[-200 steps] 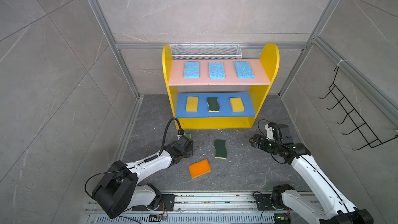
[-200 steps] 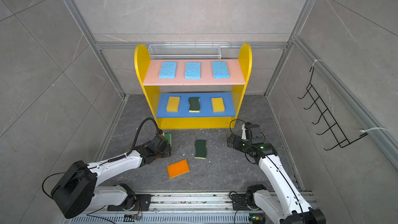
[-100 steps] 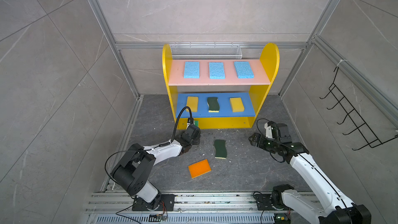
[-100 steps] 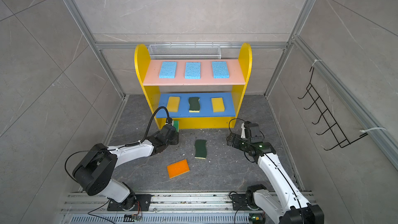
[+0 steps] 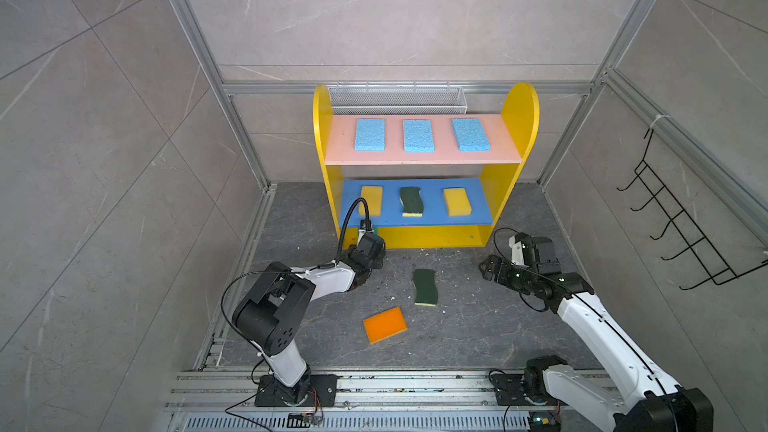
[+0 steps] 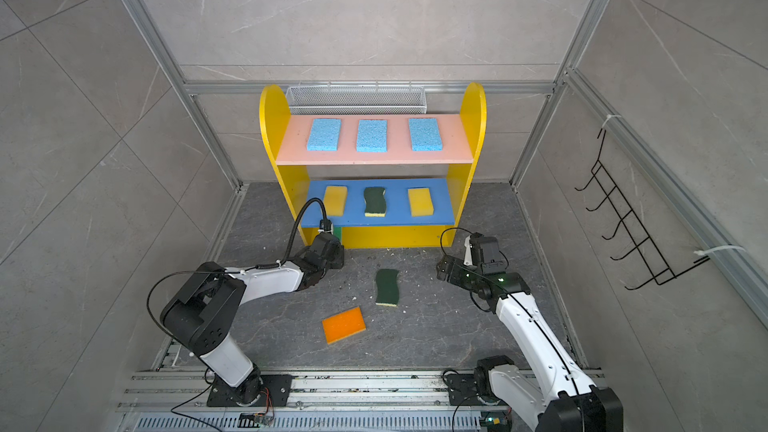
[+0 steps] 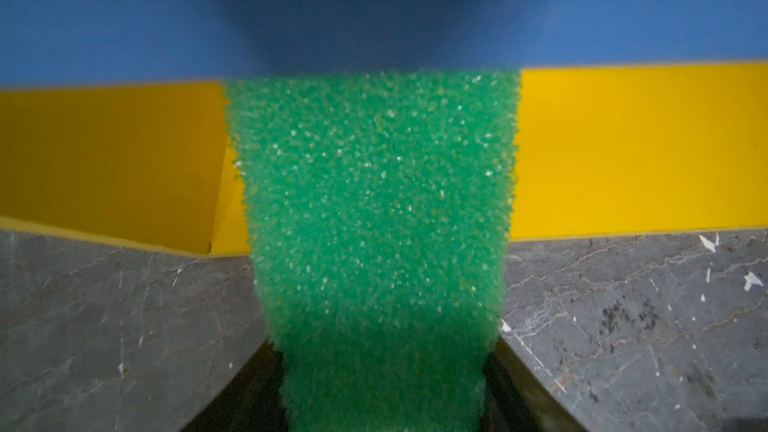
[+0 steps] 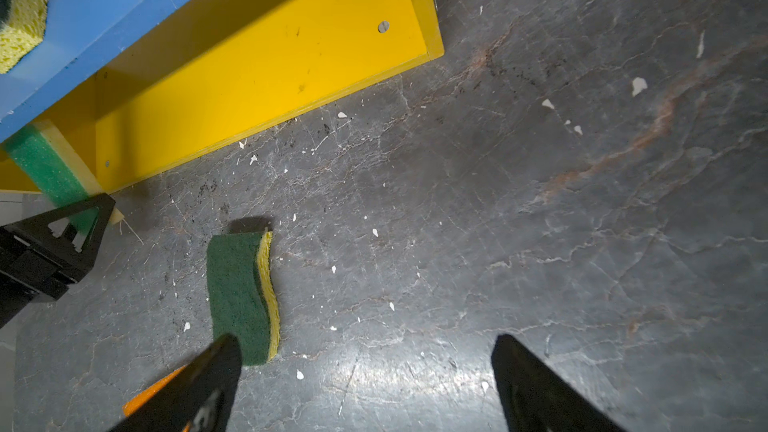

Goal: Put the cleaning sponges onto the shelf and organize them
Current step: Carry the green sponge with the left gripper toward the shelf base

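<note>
Grips bright green sponge [image 7: 374, 222] in left end effector [image 8: 87, 218], long axis pointing straight ahead under blue board [image 5: 432, 221] of shelf [image 5: 517, 118]. Holds right end effector [image 8: 365, 351] spread wide, empty.

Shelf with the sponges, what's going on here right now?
Two robot arms are shelving sponges. The left gripper holds a green sponge at the shelf's bottom tier, left end. The right gripper is open above the floor near a dark green sponge; an orange sponge lies there too. Three blue sponges sit on the pink board; two yellow ones and another dark green one are on the blue board.
</note>
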Controlling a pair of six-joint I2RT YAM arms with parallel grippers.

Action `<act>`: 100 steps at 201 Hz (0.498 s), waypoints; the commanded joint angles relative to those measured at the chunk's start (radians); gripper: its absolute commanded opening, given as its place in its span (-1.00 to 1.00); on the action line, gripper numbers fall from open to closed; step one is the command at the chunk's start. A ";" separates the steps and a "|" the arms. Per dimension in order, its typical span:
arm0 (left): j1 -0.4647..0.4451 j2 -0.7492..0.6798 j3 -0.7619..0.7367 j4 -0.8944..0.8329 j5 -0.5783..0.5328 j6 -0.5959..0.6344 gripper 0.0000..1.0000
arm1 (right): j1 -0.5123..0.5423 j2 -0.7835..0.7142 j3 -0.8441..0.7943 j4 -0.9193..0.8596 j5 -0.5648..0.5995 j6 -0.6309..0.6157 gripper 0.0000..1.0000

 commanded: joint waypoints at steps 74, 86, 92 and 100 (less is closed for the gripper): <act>0.030 0.083 0.083 0.097 -0.048 0.018 0.25 | 0.016 0.003 -0.010 0.009 0.004 -0.001 0.93; 0.036 0.092 0.093 0.093 -0.044 0.022 0.25 | 0.016 0.003 -0.010 0.007 0.002 0.001 0.93; 0.039 0.096 0.096 0.091 -0.038 0.026 0.25 | 0.017 0.003 -0.009 0.006 0.002 0.000 0.93; 0.040 0.101 0.100 0.085 -0.042 0.032 0.26 | 0.017 0.001 -0.008 0.003 0.002 -0.001 0.93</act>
